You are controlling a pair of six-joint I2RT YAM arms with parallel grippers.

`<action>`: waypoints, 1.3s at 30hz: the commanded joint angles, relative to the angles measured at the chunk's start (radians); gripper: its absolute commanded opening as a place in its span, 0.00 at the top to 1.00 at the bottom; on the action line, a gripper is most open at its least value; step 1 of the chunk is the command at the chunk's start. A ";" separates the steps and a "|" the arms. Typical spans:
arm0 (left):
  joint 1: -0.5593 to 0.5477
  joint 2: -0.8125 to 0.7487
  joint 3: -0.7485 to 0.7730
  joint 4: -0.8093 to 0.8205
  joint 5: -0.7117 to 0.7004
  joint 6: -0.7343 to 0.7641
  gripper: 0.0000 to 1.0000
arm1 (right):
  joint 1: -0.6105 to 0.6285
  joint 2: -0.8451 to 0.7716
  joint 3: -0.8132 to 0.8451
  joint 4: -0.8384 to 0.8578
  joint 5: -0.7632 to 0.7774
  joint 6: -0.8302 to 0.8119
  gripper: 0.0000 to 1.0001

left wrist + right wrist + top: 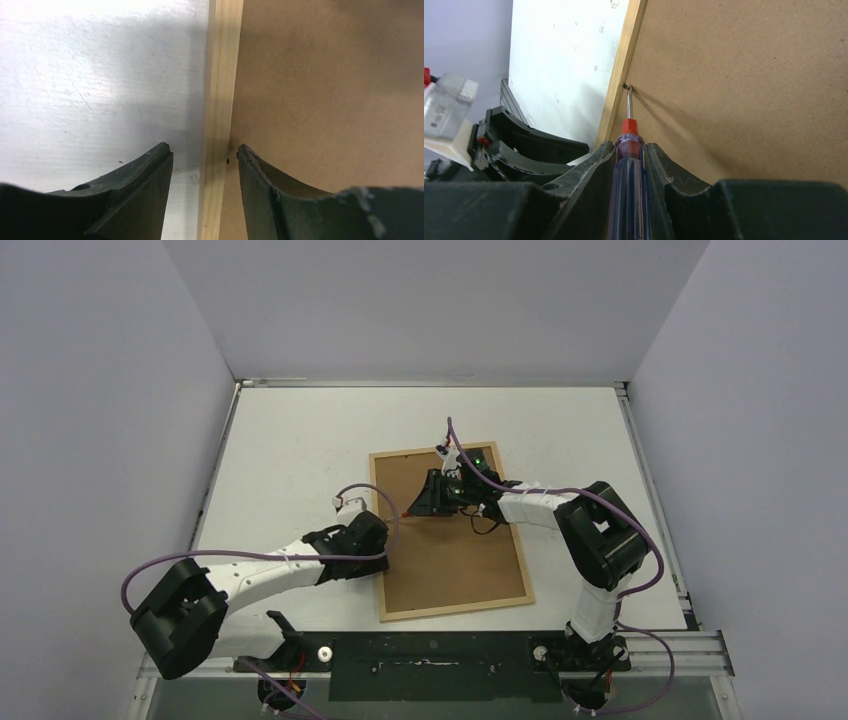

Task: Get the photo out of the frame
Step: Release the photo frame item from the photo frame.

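Note:
The frame (455, 608) lies face down on the table, its thin light wood moulding around a brown fibreboard backing (450, 560). The photo is hidden under the backing. My left gripper (378, 540) is open and straddles the left moulding (222, 75): one finger over the table, one over the backing (325, 90), with gaps on both sides (205, 150). My right gripper (425, 502) is shut on a blue-handled screwdriver (629, 170). The screwdriver tip touches a small black tab (626, 86) where the backing (744, 75) meets the moulding (626, 45).
The white table (300, 440) has grey walls on the left, back and right. A metal rail (450, 650) with the arm bases runs along the near edge. The left arm's fingers (539, 142) show at the left of the right wrist view, close to the screwdriver.

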State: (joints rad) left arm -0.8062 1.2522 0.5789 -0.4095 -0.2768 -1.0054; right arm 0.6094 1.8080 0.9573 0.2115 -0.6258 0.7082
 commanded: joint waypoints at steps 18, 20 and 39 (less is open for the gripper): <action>-0.073 0.124 0.017 -0.003 -0.108 -0.023 0.87 | 0.005 -0.059 -0.008 -0.023 0.011 -0.034 1.00; -0.094 0.124 -0.006 0.010 -0.116 -0.004 0.95 | 0.004 -0.061 -0.006 -0.024 0.009 -0.037 1.00; -0.081 0.014 -0.212 0.292 0.022 0.115 1.00 | 0.003 0.020 -0.003 0.036 -0.026 -0.041 1.00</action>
State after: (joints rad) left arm -0.8867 1.1942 0.3981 -0.0959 -0.3710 -0.9249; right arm 0.6094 1.7985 0.9550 0.1959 -0.6479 0.6872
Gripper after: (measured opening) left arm 0.164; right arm 0.251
